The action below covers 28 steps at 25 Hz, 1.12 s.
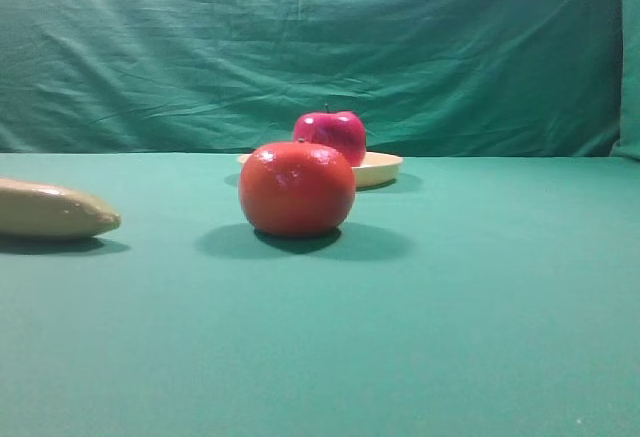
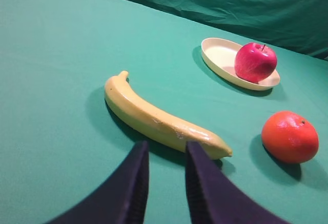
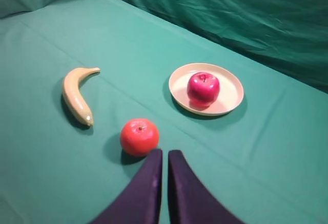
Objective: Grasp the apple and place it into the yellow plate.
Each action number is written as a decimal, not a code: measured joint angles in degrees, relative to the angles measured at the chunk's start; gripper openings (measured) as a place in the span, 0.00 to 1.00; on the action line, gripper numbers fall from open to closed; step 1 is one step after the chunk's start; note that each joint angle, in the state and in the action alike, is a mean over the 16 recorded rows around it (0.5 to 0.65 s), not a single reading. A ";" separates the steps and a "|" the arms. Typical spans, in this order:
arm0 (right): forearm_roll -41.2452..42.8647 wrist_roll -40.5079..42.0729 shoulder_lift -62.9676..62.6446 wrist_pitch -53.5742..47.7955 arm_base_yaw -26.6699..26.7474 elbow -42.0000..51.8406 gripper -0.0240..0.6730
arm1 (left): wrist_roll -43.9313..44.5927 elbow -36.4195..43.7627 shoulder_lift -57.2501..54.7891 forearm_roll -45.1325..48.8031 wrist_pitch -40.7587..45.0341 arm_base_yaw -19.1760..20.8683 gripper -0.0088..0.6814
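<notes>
In the high view the apple (image 1: 332, 135) sits in the plate (image 1: 385, 168), behind the tomato (image 1: 297, 188). From the left wrist, the left gripper (image 2: 166, 155) stands slightly apart, empty, above the banana (image 2: 154, 119), the apple far up-right. From the right wrist, the right gripper (image 3: 165, 157) is closed and empty, the apple ahead, slightly right, nearer this arm.

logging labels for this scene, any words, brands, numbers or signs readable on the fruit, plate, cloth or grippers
None: no text, label, brand, number or sign can be read in any view.
apple: plain glossy red skin, no sticker.
yellow plate: plain, unmarked.
orange-red fruit: no label.
banana: no sticker visible.
green cloth: plain.
left gripper and right gripper: dark fingers, no markings.
</notes>
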<state>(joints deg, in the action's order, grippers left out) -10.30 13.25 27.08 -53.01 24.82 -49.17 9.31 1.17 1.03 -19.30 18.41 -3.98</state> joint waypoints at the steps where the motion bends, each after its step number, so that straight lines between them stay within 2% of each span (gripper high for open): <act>1: 0.51 -0.36 -0.38 0.13 0.00 0.57 0.03 | 0.00 0.00 0.00 0.00 0.00 0.00 0.24; 11: 5.48 -4.57 -5.23 8.74 -2.99 12.03 0.03 | 0.00 0.00 0.00 0.00 0.00 0.00 0.24; 28: 6.80 -5.96 -22.97 26.71 -19.61 39.99 0.03 | 0.00 0.00 0.00 0.00 0.00 0.00 0.24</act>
<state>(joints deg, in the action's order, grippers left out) -3.50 7.29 4.11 -26.30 5.21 -9.18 9.31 1.17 1.03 -19.30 18.41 -3.98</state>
